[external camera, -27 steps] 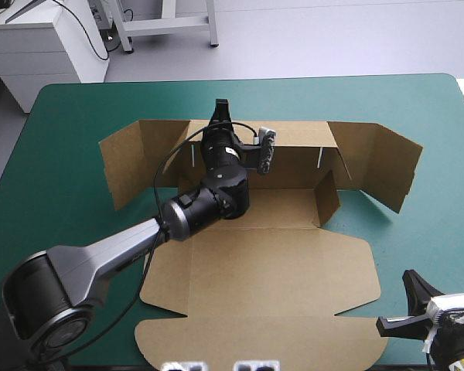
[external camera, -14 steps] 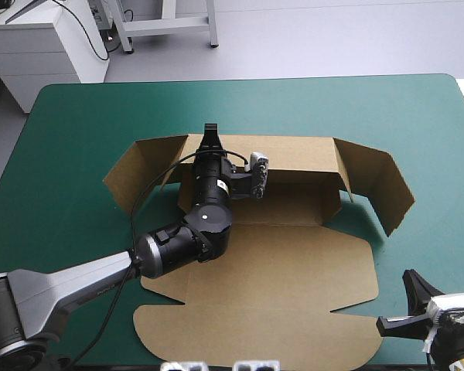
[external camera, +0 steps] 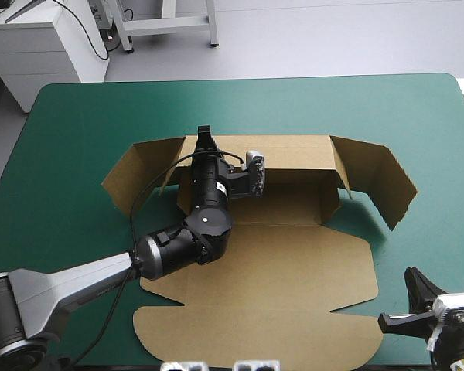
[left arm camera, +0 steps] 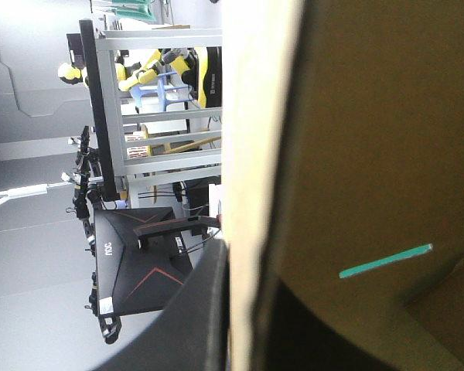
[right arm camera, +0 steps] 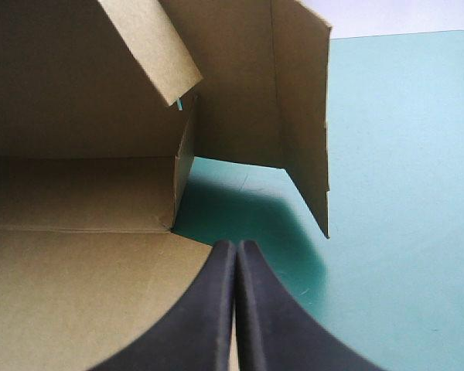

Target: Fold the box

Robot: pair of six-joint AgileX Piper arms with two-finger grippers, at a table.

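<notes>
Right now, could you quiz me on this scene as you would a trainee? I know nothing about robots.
1. True or false: the right gripper is holding the box.
2. Which gripper clamps the far wall? A: the left gripper. B: the right gripper. C: neither.
3. Fill in: the lid lies ____ on the teal-green cover.

Key: 1 false, its fingers are shut with nothing between them; 2 A; 3 flat.
</notes>
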